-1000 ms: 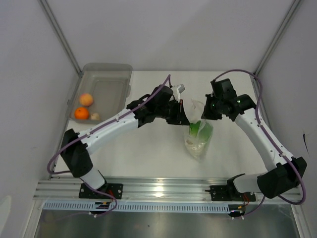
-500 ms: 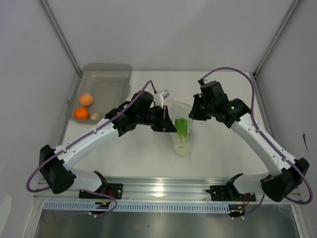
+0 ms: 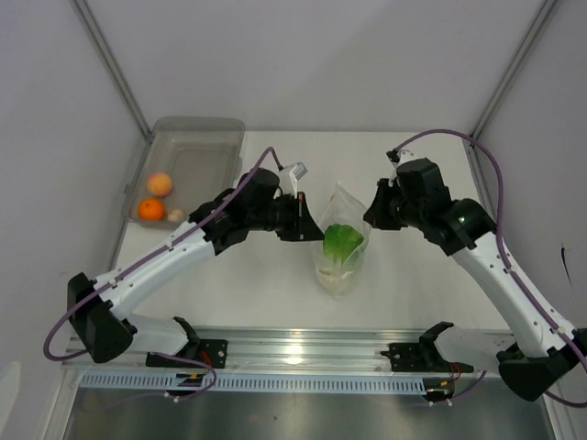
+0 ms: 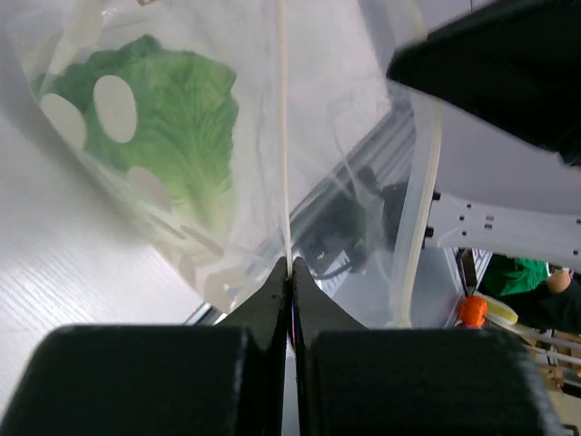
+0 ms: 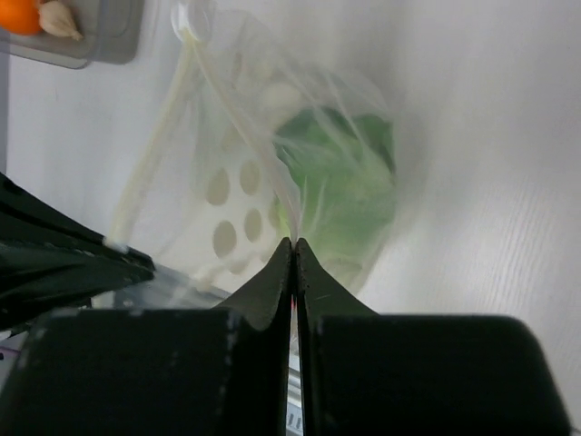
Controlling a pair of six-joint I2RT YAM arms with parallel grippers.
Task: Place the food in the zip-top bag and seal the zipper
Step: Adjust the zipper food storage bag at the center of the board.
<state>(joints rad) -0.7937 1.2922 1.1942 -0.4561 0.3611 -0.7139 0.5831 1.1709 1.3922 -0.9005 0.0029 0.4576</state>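
The clear zip-top bag [image 3: 340, 264] hangs between both grippers above the table, with the green lettuce [image 3: 343, 240] inside it. My left gripper [image 3: 313, 221] is shut on the bag's left top edge. My right gripper [image 3: 371, 214] is shut on its right top edge. In the left wrist view the fingertips [image 4: 290, 264] pinch the bag's rim, with the lettuce [image 4: 186, 136] behind the plastic. In the right wrist view the gripper [image 5: 292, 243] pinches the bag [image 5: 227, 182] next to the lettuce [image 5: 349, 177]. Two orange fruits [image 3: 160, 183] [image 3: 151, 210] and a beige lump [image 3: 175, 215] lie in the bin.
The translucent grey bin [image 3: 204, 151] stands at the back left by the wall. The metal rail [image 3: 303, 348] runs along the near edge. A frame post [image 3: 115, 69] rises behind the bin. The bin's corner also shows in the right wrist view [image 5: 104, 41].
The bag with the lettuce has swung left from its place a second ago. In the last half second my right gripper moved right and the bag's mouth stretched wider.
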